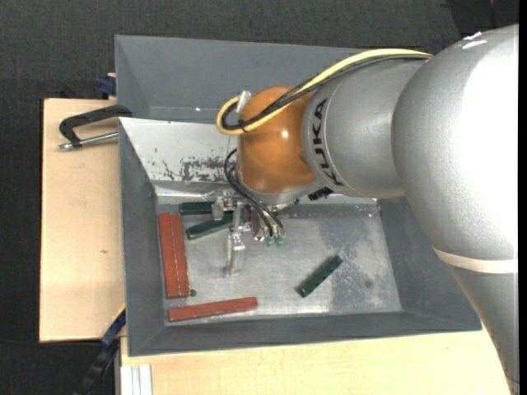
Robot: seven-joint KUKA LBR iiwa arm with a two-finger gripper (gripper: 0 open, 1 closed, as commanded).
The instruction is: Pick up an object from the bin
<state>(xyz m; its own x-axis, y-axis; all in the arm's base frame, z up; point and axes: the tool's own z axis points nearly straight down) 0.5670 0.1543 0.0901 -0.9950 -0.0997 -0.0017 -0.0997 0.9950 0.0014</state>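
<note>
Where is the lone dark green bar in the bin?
In the camera view, the dark green bar lies tilted on the bin floor, right of centre; its nearest neighbour is the red-brown bar along the lower wall, to its left.

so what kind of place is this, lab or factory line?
Most likely a lab bin-picking test cell, not a line: a KUKA arm reaches into a grey metal bin holding just a few loose pieces, like a red-brown bar and a dark green block.
</note>
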